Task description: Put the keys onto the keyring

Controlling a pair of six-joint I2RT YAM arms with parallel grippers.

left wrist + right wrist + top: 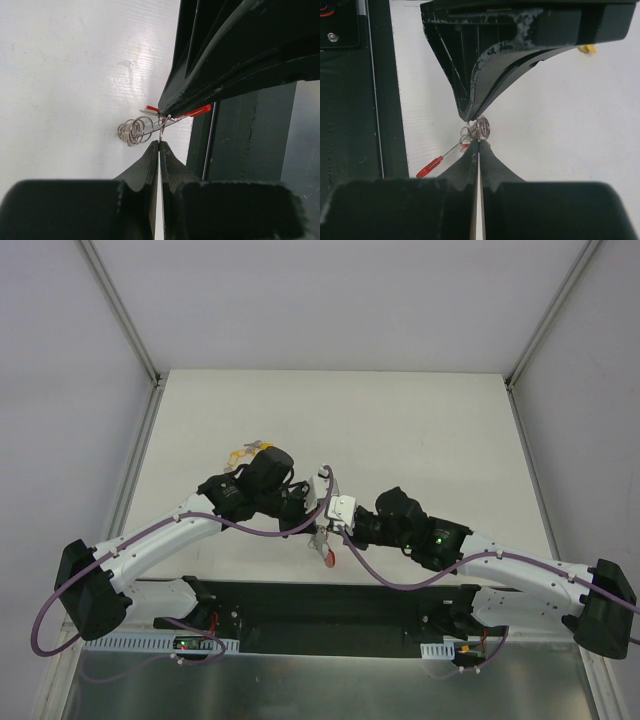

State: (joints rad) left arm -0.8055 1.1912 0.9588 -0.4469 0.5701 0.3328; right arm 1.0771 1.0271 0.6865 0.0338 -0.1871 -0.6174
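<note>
The left claw point(159, 146) and the right claw point(478, 145) are meeting tip to tip. Each is gripping the keyring point(134, 131) with jaws pressed together, between both tips, over the desk point(60, 75).

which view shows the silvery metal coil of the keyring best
Left wrist: the silvery ribbed metal coil shows clear against the white table. Right wrist shows it partly covered; top external barely shows it.

keyring point(134, 131): shiny metal coil, red plastic; table point(60, 75): ribbed, perhaps plastic; fingers point(176, 167): matt black
</note>
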